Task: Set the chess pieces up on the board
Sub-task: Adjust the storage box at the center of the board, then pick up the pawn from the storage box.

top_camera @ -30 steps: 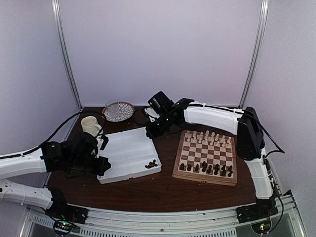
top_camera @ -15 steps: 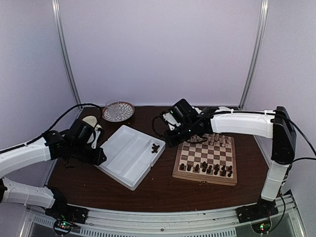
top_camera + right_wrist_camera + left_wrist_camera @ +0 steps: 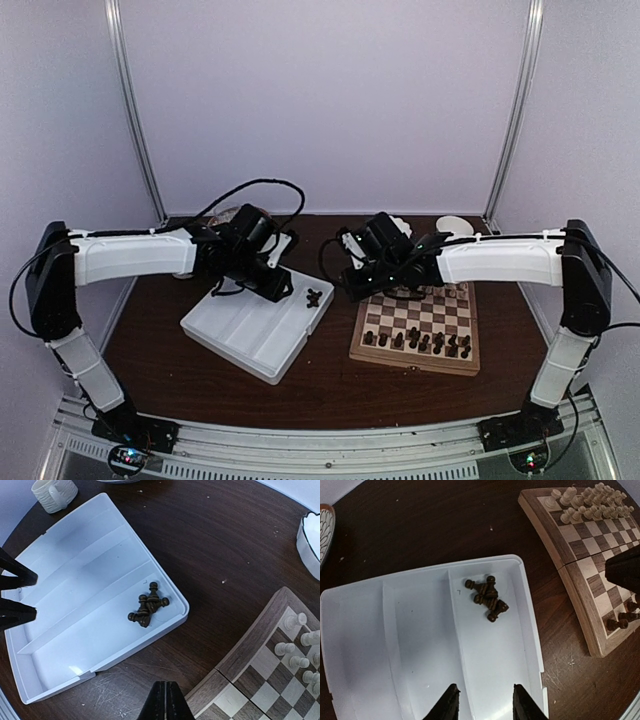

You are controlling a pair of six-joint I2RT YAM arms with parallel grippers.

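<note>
Left pincer (image 3: pixel 485 706) hangs over the white tray (image 3: pixel 365 630), jaws partway apart, gripping nothing. The dark chess pieces (image 3: pixel 487 599) are heaped dead ahead of it, lying every which way, so there's no clean axis. Right pincer (image 3: pixel 165 700) is closed and empty, with the heap ahead-left and the board (image 3: pixel 418 318) on its right. I'd bet on the left.

Two matching arms on show. The left arm (image 3: pixel 130 255) wears smooth white shells between chunky black joints, and a black cable (image 3: pixel 250 185) arcs over its wrist. The right arm (image 3: pixel 500 262) has the same white-and-black livery, with thin black wiring along its forearm. Left gripper (image 3: pixel 485 697): slim matte-black jaws, wedge-shaped. Right gripper (image 3: pixel 165 695): black too. Black bases (image 3: pixel 515 432) carry tiny green and red lights.
</note>
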